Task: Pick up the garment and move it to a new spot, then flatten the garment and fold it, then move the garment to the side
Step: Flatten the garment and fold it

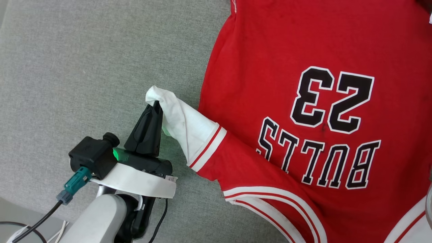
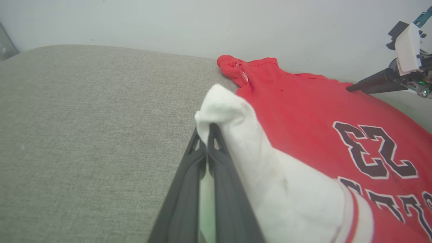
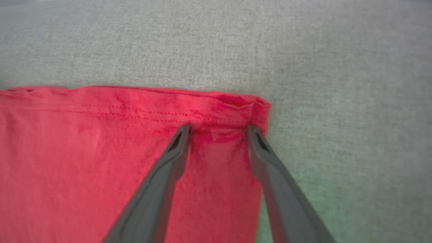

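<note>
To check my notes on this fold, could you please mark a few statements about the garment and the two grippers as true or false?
1. The left gripper is shut on the white sleeve. True.
2. The right gripper is shut on the hem. False: its jaws stand open over the hem's corner.
3. The garment lies with its number 23 facing up. True.
4. The garment lies on a wooden table. False: it lies on a grey fabric surface.
</note>
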Robot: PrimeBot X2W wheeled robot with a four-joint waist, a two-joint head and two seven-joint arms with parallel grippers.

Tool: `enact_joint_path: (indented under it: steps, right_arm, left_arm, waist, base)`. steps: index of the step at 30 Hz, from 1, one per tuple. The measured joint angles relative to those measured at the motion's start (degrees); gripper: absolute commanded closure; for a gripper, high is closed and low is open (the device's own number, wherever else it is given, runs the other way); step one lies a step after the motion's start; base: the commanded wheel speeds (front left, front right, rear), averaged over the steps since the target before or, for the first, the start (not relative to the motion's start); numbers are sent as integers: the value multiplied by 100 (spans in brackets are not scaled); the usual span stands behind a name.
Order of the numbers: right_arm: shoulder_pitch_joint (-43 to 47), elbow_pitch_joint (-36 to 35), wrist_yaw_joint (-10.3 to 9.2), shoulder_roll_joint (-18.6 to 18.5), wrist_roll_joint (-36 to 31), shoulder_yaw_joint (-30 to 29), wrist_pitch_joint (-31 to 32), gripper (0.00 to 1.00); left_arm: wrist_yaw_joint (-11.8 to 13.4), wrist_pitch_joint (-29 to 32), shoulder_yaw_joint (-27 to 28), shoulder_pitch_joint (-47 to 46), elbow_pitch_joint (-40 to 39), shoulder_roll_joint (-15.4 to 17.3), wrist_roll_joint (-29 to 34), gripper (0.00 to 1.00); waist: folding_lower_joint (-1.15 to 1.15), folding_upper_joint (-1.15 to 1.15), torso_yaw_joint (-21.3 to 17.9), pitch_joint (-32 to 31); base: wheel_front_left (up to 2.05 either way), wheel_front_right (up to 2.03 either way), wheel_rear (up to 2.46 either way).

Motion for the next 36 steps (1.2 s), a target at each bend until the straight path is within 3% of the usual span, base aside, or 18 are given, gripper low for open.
enact_joint_path:
  steps: [1, 7, 13, 18, 23, 27, 31, 36]
  right_arm:
    - [31, 29, -1, -13, -9, 5, -60, 100]
    - [207, 81, -2, -188, 31, 247, -372, 100]
    - [429, -159, -2, -662, 241, 700, -647, 100]
    - [1119, -621, -2, -1099, 748, 1105, -661, 100]
    - [2416, -1304, -2, -1396, 1384, 1263, -511, 100]
    - [3716, -2069, -2, -1416, 1760, 1169, -381, 100]
    - [5294, -2742, -2, -1216, 2007, 794, -318, 100]
    - [6936, -3290, -3, -710, 2102, 452, -234, 100]
  left_arm:
    - [-4, -8, -14, 1, 38, -14, -3, 100]
    - [5, -4, -53, 74, 221, -23, -26, 100]
    - [75, 96, -121, 359, 532, 2, -101, 100]
    - [160, 241, -185, 705, 768, 54, -190, 100]
    - [352, 370, -146, 1171, 923, 183, -333, 100]
    - [519, 452, -96, 1594, 993, 314, -436, 100]
    - [637, 550, -75, 1904, 1048, 382, -523, 100]
    - [719, 600, -19, 2166, 1136, 476, -630, 100]
  waist:
    - [0, 0, 6, -40]
    - [0, 0, -19, -300]
    - [0, 0, -100, -807]
    - [-1, 0, -207, -1382]
    - [-2, 0, -384, -2026]
    - [-2, 0, -609, -2499]
    - [-3, 0, -858, -2908]
    - [-3, 0, -1198, -3258]
  base:
    - [0, 0, 0]
    - [0, 0, 0]
    - [0, 0, 0]
    - [0, 0, 0]
    - [0, 0, 0]
    - [0, 0, 0]
    - [0, 0, 0]
    - [0, 0, 0]
